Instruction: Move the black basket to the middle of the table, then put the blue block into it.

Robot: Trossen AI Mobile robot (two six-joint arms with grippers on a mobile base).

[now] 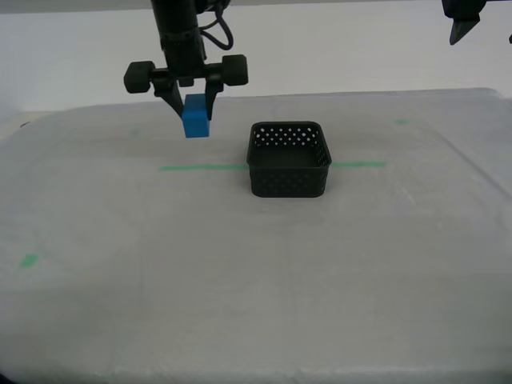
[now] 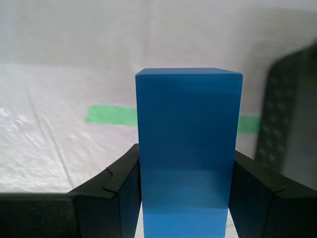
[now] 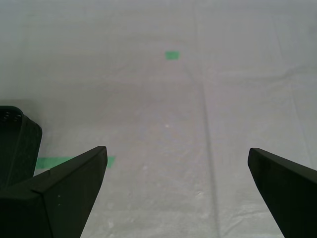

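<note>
Basket stands upright on the table, astride the green tape line, about mid-table; step 1 appears done. Block hangs in the air, clear of the cloth, beside the basket and not yet over its opening. My second gripper pinches the block between both jaws. My first gripper is spread and empty, raised well away from the basket. Remaining: carry the block over the basket, lower, release.
</note>
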